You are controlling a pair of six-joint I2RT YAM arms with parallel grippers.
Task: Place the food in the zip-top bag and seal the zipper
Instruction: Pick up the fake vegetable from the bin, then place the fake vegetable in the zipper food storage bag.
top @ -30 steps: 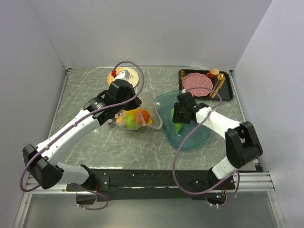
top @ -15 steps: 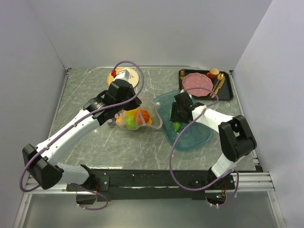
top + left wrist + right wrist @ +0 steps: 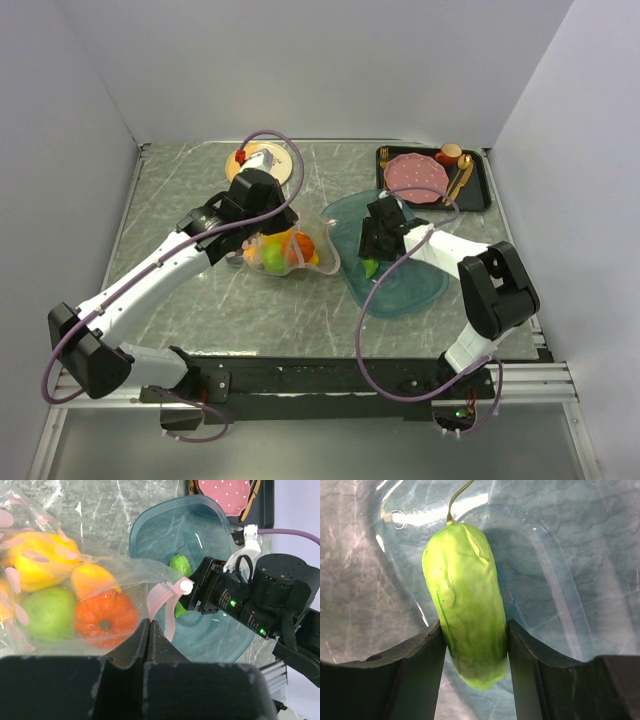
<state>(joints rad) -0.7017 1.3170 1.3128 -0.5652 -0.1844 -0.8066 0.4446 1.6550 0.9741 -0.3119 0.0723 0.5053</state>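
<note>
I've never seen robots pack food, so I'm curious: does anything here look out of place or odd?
The green cucumber is outside the zip-top bag, pinched by the right gripper over the teal tray, while the other food is bagged. The left gripper pinches the crumpled bag, whose pink zipper curls loose. Nothing looks spilled.

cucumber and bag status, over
Left gripper shut on clear zip-top plastic bag. Right gripper shut on green toy cucumber over teal oval tray. Only tray rim between cucumber and bag.
</note>
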